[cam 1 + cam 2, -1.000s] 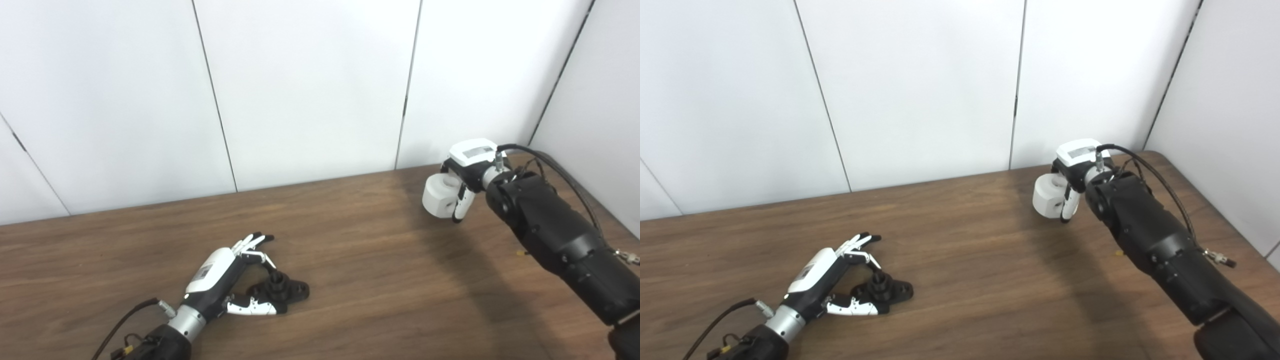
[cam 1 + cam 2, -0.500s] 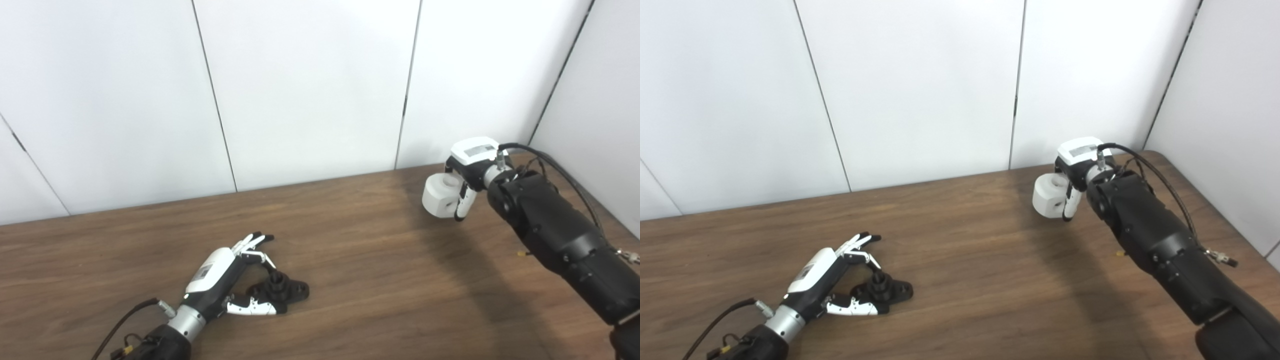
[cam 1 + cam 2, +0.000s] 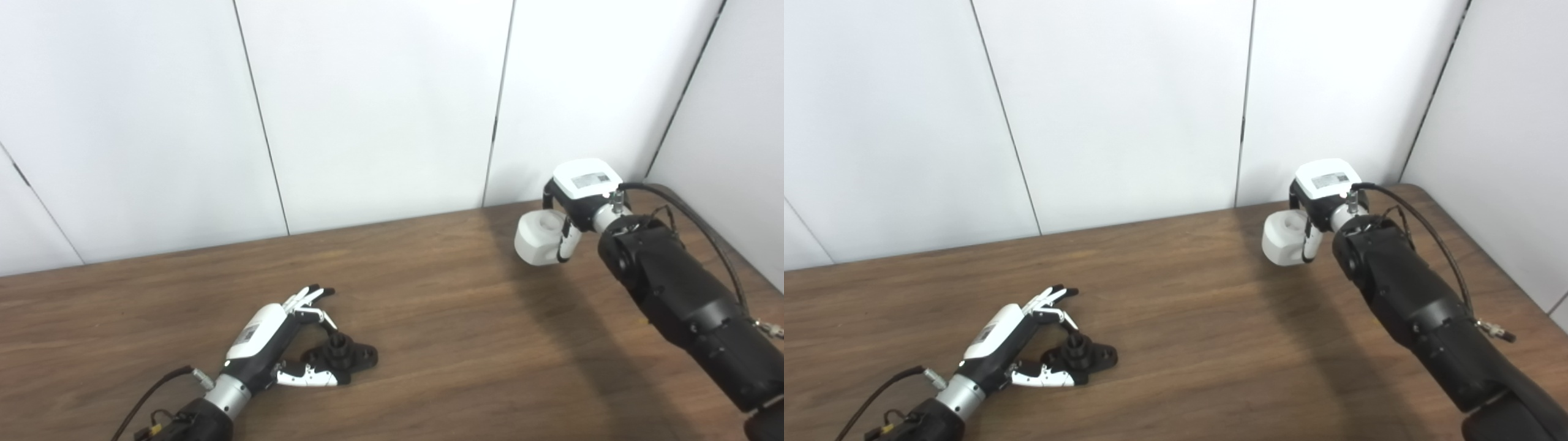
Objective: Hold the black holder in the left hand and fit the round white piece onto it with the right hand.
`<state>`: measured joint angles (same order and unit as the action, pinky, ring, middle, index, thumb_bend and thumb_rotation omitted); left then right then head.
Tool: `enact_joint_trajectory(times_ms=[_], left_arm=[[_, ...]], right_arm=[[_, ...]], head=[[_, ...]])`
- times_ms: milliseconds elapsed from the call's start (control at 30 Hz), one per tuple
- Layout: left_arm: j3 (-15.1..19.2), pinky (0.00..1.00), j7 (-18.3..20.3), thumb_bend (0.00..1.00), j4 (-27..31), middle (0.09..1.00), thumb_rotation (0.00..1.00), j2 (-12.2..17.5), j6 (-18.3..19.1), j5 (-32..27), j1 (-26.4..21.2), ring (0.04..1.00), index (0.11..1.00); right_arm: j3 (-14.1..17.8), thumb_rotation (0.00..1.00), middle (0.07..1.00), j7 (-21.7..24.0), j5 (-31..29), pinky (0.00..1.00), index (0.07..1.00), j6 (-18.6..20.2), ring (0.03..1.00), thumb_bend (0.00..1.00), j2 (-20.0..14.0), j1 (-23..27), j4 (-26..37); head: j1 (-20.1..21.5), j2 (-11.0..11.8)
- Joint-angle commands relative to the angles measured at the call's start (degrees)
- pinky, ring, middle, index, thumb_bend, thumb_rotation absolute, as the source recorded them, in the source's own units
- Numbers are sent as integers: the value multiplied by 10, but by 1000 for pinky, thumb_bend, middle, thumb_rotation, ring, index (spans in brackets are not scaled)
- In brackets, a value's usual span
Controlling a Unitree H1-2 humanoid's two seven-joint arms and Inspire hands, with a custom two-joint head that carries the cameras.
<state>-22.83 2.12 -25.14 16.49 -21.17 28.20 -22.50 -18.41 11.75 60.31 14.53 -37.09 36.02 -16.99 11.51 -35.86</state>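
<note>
Round white piece (image 3: 538,237) clamped in the right hand (image 3: 572,205), fingers wrapped round its side, thumb visible on its near side. Lifted a shade higher than a second ago and turned a little, bore now facing more upward; carried clear of the table (image 3: 465,343), judged to be the start of the carry toward the black holder (image 3: 342,356), nothing more yet. Seen from the holder: white piece well apart, far off toward the table's right rear corner, close to the wall panels (image 3: 380,110). Left hand (image 3: 269,343) unmoved over the same second, lying low on the table just beside the holder, thumb stretched along the holder's near edge, fingers (image 3: 312,298) spread beyond its far side (cupping rather than gripping, so apart and holding nothing firm, as far as can be made out). Holder resting flat on the wood, raised boss upward, not lifted. Fitting not begun: holder to be closed on and steadied first, then the white piece brought the whole way across and lined up bore over boss. Likely risk: a loose holder sliding under the push.
</note>
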Motion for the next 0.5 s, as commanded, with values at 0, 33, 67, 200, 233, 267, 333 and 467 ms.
enact_joint_trajectory(times_ms=[0, 33, 67, 200, 233, 267, 333, 467], left_arm=[[-17, 986, 19, 523, -30, 940, 54, 5, 3, 9, 62, 1000, 483], [-18, 986, 20, 523, -29, 941, 54, 5, 4, 10, 62, 1000, 483], [-18, 986, 19, 523, -30, 942, 54, 5, 5, 11, 61, 1000, 483], [-18, 982, 19, 523, -30, 942, 54, 5, 3, 12, 61, 1000, 484], [-18, 984, 18, 523, -32, 942, 54, 5, 2, 13, 60, 1000, 484], [-19, 985, 17, 523, -32, 941, 54, 6, 1, 14, 60, 1000, 484], [-19, 987, 16, 523, -32, 940, 54, 6, -1, 14, 60, 1000, 484], [-18, 992, 15, 523, -32, 939, 54, 6, -3, 14, 60, 1000, 484]], right_arm=[[10, 143, 737, -43, 5, 856, 483, -10, 802, 526, -13, 19, 6], [10, 144, 734, -49, 6, 854, 483, -12, 799, 526, -13, 18, 5], [10, 144, 732, -52, 6, 853, 482, -12, 797, 526, -13, 16, 5], [12, 144, 735, -52, 4, 863, 483, -7, 799, 526, -14, 11, 9], [12, 144, 735, -52, 5, 857, 483, -6, 797, 526, -14, 10, 9], [12, 144, 735, -53, 5, 852, 483, -6, 795, 526, -14, 10, 9], [16, 144, 734, -49, 3, 842, 483, -1, 791, 526, -12, 9, 13], [33, 141, 739, -23, -21, 847, 482, 16, 798, 526, 0, 9, 36]], head=[[-1, 0], [0, -1], [0, -1], [0, -1], [0, -2], [0, -3], [1, -3], [-2, -4]])
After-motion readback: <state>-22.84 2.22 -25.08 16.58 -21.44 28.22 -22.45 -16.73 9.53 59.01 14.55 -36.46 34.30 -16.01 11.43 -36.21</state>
